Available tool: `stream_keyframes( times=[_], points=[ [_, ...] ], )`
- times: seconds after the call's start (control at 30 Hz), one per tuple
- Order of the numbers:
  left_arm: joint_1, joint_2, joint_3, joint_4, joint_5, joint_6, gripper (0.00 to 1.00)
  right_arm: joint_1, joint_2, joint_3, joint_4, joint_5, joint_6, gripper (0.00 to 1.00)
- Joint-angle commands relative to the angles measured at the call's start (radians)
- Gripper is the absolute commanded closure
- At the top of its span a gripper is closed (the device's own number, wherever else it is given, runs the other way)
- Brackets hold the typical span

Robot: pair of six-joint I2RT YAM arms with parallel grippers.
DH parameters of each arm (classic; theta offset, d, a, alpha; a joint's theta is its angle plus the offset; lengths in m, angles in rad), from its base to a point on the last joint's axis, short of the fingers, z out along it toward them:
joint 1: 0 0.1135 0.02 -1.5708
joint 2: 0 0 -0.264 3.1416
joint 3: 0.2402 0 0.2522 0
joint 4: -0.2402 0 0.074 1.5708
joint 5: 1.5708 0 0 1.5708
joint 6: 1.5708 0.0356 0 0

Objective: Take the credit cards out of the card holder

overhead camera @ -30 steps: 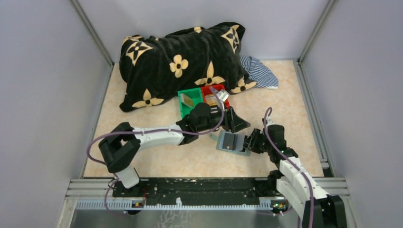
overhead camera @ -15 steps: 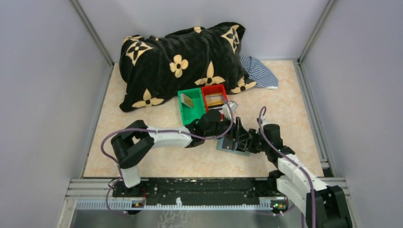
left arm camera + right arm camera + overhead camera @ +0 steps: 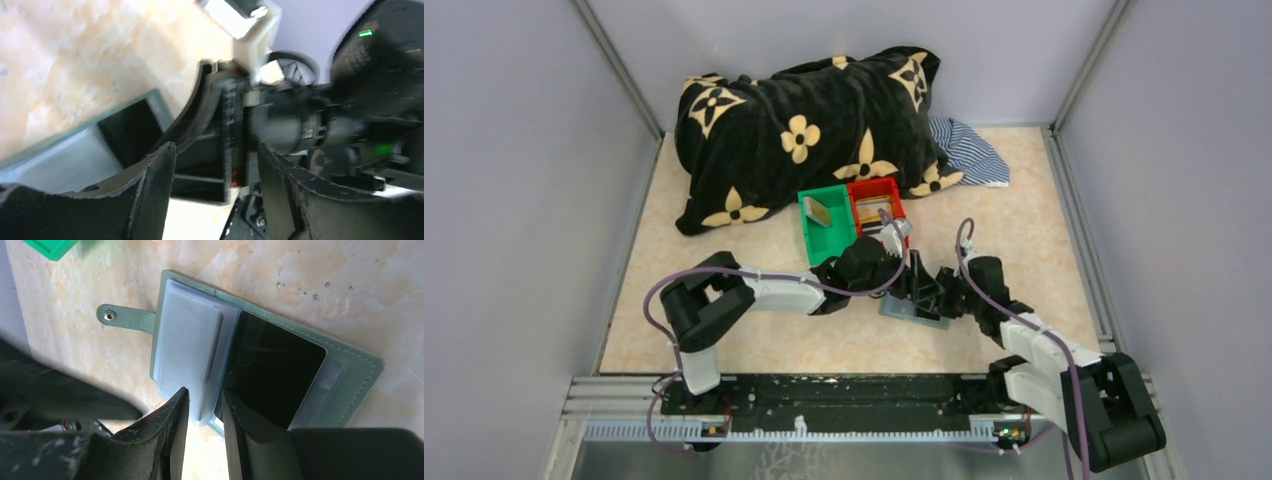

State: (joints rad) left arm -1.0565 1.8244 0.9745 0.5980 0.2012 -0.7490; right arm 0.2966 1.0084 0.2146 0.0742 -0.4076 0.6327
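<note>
Where the right claw [image 3: 205,390] showed at the bottom edge of the right wrist view, its fingers stood a narrow gap apart astride the edge of a clear sleeve [image 3: 185,350]; whether they pinched it could not be told. The card holder [image 3: 365,375] lay open and flat on the table [image 3: 300,270] at centre frame, with a black card [image 3: 275,370] in its right-hand pocket. The left claw [image 3: 216,150], fingers wide apart, hung close over the holder.
</note>
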Motion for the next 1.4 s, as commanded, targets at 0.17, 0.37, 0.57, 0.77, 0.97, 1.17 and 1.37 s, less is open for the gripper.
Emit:
stream_keyframes(
  times=[0.17,0.37,0.57,0.77,0.97,1.17,1.37],
  points=[
    [0.030,0.161,-0.079,0.102,0.004,-0.118,0.34,0.008,-0.065,0.023,-0.022,0.043,-0.008,0.68],
    [0.041,0.205,-0.076,0.133,0.030,-0.144,0.34,0.003,-0.196,0.055,-0.163,0.092,-0.018,0.68],
    [0.051,0.211,-0.087,0.146,0.034,-0.150,0.34,0.001,-0.288,0.107,-0.299,0.179,-0.061,0.68],
    [0.060,0.202,-0.151,0.182,0.017,-0.177,0.34,0.002,-0.256,0.149,-0.364,0.226,-0.101,0.62],
    [0.071,0.173,-0.216,0.220,-0.002,-0.193,0.34,0.002,-0.245,0.155,-0.369,0.287,-0.091,0.54],
    [0.078,0.157,-0.256,0.219,-0.012,-0.182,0.34,0.000,-0.199,0.102,-0.298,0.241,-0.055,0.53],
    [0.078,0.173,-0.285,0.239,-0.005,-0.196,0.34,0.001,-0.198,0.072,-0.248,0.205,-0.035,0.53]
  ],
)
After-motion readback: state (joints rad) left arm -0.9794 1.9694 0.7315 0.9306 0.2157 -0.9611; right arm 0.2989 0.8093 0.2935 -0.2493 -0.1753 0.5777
